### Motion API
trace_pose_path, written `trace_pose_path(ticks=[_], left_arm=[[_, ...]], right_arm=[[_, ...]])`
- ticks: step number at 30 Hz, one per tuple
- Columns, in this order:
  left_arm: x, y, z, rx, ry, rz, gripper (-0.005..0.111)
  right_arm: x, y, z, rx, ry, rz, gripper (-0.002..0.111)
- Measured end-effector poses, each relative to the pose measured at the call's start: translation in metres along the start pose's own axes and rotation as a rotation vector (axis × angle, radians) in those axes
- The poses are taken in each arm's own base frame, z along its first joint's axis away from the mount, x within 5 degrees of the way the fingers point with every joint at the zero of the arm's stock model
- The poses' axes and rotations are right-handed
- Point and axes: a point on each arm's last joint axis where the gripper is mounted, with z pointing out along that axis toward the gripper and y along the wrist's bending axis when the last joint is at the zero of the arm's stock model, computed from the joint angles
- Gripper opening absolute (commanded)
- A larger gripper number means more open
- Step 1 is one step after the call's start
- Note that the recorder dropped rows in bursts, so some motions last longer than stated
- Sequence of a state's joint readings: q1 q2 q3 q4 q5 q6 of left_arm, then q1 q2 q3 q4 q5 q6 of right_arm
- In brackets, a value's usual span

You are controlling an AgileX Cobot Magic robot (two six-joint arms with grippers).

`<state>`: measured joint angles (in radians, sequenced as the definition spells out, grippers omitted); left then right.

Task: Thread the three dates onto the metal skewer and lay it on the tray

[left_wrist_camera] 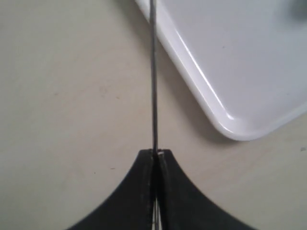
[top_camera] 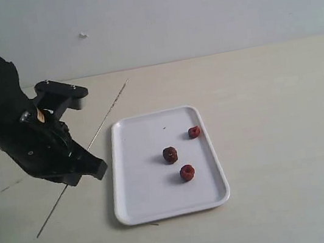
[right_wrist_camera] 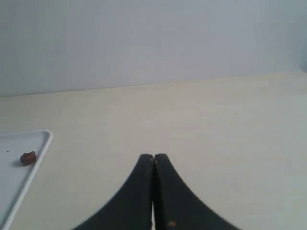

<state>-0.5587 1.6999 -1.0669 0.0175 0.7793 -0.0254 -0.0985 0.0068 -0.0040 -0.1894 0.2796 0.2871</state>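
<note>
Thin grey metal skewer (left_wrist_camera: 154, 72) is clamped by left gripper (left_wrist_camera: 156, 154) beside flat white tray's (left_wrist_camera: 201, 91) long edge, for threading; right gripper (right_wrist_camera: 153, 157) closed, w/o load.

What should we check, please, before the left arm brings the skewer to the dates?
1. Left gripper shut on the skewer: ok.
2. Skewer lifted off the table: cannot tell.
3. Three dates on the tray, apart from one another: ok.
4. Right gripper open to take a date: not ok, it is shut and empty.
5. Skewer bare, nothing threaded on it: ok.
</note>
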Motion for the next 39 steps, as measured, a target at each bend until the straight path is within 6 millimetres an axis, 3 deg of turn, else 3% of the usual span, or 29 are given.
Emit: trace_pose_path(ticks=[11,19,23,26,30,32,38,39], left_arm=[[-0.011,0.006,-0.010,-0.063,-0.030,0.095,0.000],[-0.011,0.006,-0.011,-0.063,-0.026,0.103,0.000],[-0.010,0.006,-0.011,-0.064,-0.022,0.102,0.000],[-0.009,0.006,-0.011,-0.064,-0.005,0.102,0.000],[-0.005,0.006,-0.011,-0.065,0.035,0.100,0.000],[-0.004,0.006,-0.011,-0.066,0.044,0.100,0.000],[-0.004,0.006,-0.011,-0.066,0.047,0.100,0.000],[-0.004,0.006,-0.011,-0.066,0.047,0.100,0.000]], right_arm=[[-0.025,0.007,-0.004,-0.097,-0.275,0.116,0.000],[-0.045,0.009,-0.012,-0.201,-0.490,0.393,0.000],[-0.072,0.011,-0.020,-0.201,-0.516,0.362,0.000],[-0.098,0.014,-0.012,-0.162,-0.427,0.297,0.000],[-0.130,0.019,0.018,-0.110,-0.239,0.258,0.000],[-0.140,0.022,0.042,-0.080,-0.116,0.238,0.000],[-0.151,0.029,0.144,-0.008,0.293,0.125,0.000],[-0.144,0.030,0.166,-0.007,0.404,0.097,0.000]])
